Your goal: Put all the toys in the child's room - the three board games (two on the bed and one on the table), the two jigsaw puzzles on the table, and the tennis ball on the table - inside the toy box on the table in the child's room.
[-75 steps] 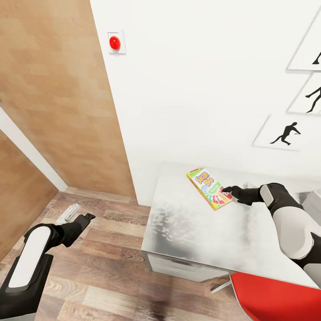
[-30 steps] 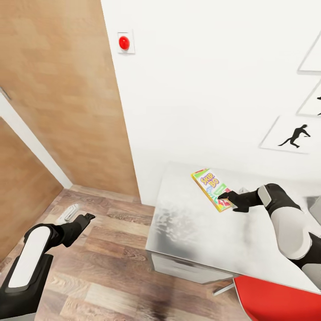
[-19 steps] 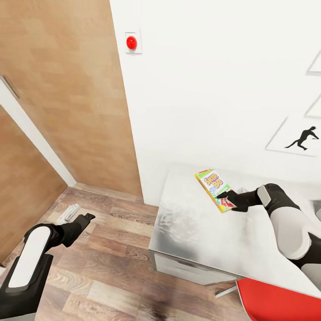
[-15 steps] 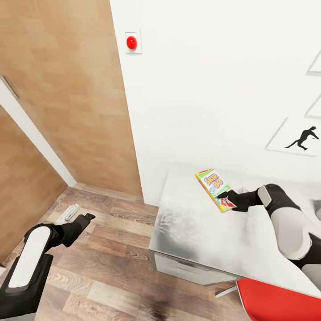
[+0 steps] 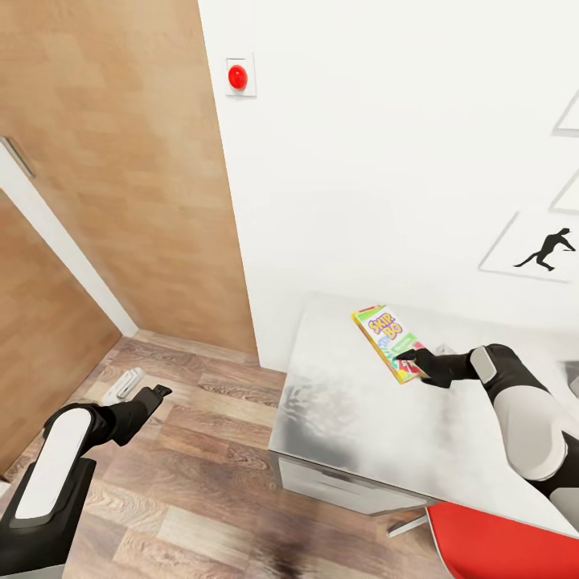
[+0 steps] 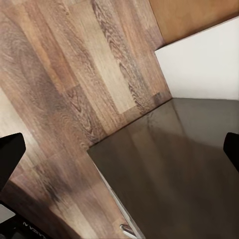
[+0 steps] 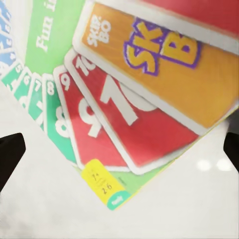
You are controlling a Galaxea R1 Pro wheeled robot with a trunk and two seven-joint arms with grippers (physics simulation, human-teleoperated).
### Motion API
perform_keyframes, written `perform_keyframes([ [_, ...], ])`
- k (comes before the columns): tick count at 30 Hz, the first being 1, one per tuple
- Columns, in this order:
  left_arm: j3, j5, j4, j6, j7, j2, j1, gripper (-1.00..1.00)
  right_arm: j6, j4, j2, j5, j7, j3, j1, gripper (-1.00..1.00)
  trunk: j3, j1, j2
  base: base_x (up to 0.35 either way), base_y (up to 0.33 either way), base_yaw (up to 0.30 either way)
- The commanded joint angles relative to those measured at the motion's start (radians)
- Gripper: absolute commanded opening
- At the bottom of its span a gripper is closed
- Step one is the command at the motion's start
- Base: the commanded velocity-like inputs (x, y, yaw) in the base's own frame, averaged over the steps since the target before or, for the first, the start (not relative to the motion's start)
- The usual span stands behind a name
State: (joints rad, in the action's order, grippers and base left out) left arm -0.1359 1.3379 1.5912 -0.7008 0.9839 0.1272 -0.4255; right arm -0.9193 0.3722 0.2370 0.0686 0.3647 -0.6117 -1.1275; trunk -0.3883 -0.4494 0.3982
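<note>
SKIP-BO box [image 5: 388,342]: near right corner hidden under the right gripper [image 5: 408,355]; in the right wrist view its print [image 7: 149,84] runs off the frame, small lettering blurred. Table [image 5: 362,418]: right end cut off, near edge in plain view, partly hiding the red chair [image 5: 498,543]. Silhouette pictures [image 5: 540,249]: cropped at the right edge.

**My two arms, one low, one reaching forward**

My left arm hangs low at my left side, white forearm angled forward and its black wrist pointing ahead. Its left gripper [image 5: 161,392] is spread: in the left wrist view the dark fingers [image 6: 10,157] sit at opposite edges. My right arm bends at the elbow and stretches forward. Its right gripper [image 5: 408,355] is also spread wide, with a dark fingertip [image 7: 10,152] at each side.
</note>
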Motion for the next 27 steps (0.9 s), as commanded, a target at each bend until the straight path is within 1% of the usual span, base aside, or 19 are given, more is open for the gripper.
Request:
perform_keyframes([
  [1,-0.001,0.007,0.001,-0.004,0.008,0.000,-0.001,1.00,-0.001,0.001,0.003,0.004,0.004,-0.009,0.001,1.00,-0.002,-0.001,0.002,0.000,0.000,0.002],
  [5,-0.001,0.007,0.001,-0.004,0.008,0.000,-0.001,1.00,0.003,0.001,0.010,-0.002,0.004,-0.012,0.003,1.00,-0.002,-0.001,0.002,0.000,0.000,0.001],
  [7,-0.001,0.007,0.001,-0.004,0.008,0.000,-0.001,1.00,0.006,0.001,0.018,-0.006,0.004,-0.014,0.005,1.00,-0.002,-0.001,0.002,0.000,0.000,0.000],
  [15,-0.001,0.007,0.001,-0.004,0.008,0.000,-0.001,1.00,0.011,0.001,0.031,-0.010,0.004,-0.016,0.008,1.00,-0.002,-0.001,0.002,0.000,0.000,0.000],
  [27,0.001,0.008,0.001,-0.004,0.008,0.000,-0.001,1.00,0.013,0.003,0.034,-0.012,0.004,-0.017,0.008,1.00,-0.002,-0.001,0.002,0.000,0.000,0.000],
])
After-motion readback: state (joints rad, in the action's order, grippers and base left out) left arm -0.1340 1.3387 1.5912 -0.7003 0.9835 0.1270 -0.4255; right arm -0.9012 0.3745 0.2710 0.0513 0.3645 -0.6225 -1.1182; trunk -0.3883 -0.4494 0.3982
